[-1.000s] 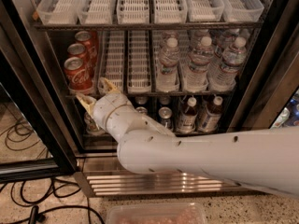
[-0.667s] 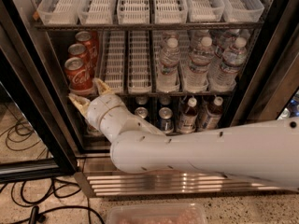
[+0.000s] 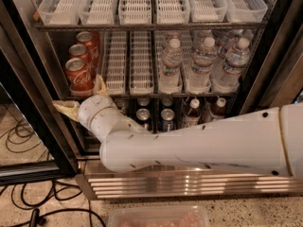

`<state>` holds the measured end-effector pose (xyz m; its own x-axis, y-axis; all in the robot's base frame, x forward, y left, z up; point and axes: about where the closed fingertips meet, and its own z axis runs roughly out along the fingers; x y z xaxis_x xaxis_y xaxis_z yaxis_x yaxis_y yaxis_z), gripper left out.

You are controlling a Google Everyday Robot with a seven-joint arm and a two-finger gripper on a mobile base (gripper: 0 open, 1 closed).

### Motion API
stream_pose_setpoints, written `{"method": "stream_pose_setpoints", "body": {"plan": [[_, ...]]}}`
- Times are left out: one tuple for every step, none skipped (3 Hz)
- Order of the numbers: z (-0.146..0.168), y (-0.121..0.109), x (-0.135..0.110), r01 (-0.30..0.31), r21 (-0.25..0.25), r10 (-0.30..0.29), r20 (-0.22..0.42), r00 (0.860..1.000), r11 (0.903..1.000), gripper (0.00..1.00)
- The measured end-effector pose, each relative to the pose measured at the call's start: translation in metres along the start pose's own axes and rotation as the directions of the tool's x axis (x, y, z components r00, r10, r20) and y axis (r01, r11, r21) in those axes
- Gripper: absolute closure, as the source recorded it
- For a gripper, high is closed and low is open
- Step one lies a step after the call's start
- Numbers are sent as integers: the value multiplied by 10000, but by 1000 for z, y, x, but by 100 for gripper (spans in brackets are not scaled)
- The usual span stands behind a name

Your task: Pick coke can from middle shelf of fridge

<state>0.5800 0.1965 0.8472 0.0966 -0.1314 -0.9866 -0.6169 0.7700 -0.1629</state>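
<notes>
Where the middle shelf (image 3: 199, 94) of the fridge (image 3: 189, 186) meets its left wall, the front coke can (image 3: 79, 75) stands upright, red with white script and a silver top. My white arm reaches in from the right, with my tool (image 3: 77, 91) spread wide just below the can, holding nothing.

one view | high, looking down, perhaps head-high | close on fridge (image 3: 189, 186) | fingers (image 3: 66, 109) middle-left

break-room drinks fridge (image 3: 277, 51); gripper (image 3: 83, 97) below cans (image 3: 78, 74)
</notes>
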Motion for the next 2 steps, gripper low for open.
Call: {"method": "stream_pose_setpoints", "body": {"plan": [[10,-1,0,149,226,-152,121,9998,9996,15],[20,-7,2,477,521,-485,131,9987,9975,15]]}}
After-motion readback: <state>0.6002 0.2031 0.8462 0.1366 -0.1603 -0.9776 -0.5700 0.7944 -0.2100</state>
